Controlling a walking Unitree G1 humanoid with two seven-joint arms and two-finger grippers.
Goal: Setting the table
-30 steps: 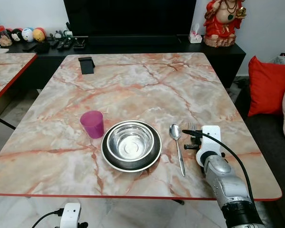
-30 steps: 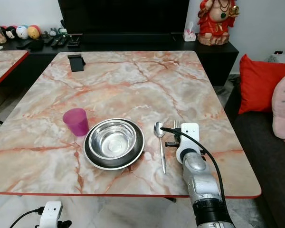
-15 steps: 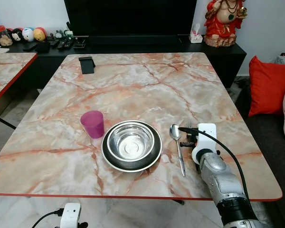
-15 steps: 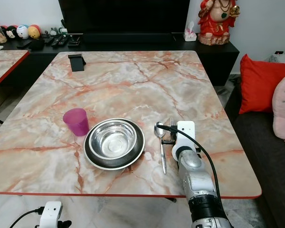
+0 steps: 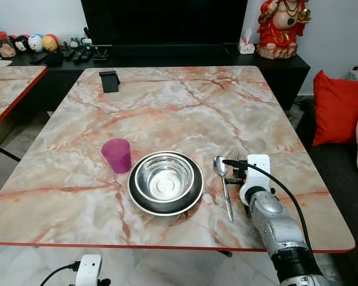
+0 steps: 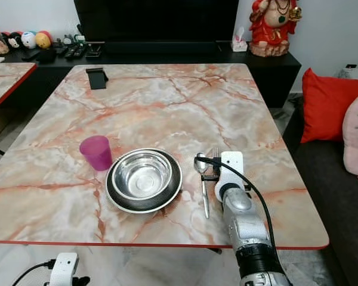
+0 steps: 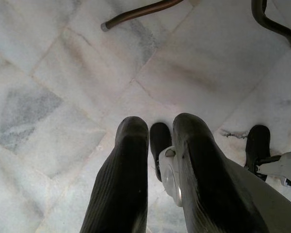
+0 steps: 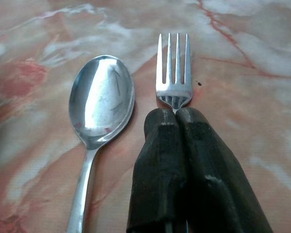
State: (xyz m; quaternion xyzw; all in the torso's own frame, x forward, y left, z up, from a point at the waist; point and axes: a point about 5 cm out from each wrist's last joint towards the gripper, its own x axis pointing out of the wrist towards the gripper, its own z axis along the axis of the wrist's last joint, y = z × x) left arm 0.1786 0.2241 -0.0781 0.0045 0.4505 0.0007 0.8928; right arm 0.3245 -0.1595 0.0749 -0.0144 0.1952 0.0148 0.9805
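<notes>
4 pieces now line the near edge of the marble bench (image 5: 167, 101), read from the robot's left: a purple cup (image 5: 117, 155), then a steel bowl (image 5: 165, 177) nested on a dark plate (image 5: 140, 202), then a spoon (image 5: 224, 182), then a fork (image 8: 173, 70) just beside the spoon, bowl end and tines both pointing away from the robot. Over the last second the right arm has slid leftward, carrying the fork closer to the spoon; the two now lie side by side but apart, which suggests the cutlery placement is close to done, with letting go the step still owed. The right gripper (image 8: 177, 116) reaches forward low over the bench, forearm angled up from the near edge, its jaws pressed together over the fork's neck just behind the tines; whether the fork already rests flat on the marble is hard to judge from here. The left gripper (image 7: 155, 136) hangs idle below the bench edge, pointing down at the pale tiled floor (image 7: 53, 87), its 2 jaws slightly parted and holding nothing.
</notes>
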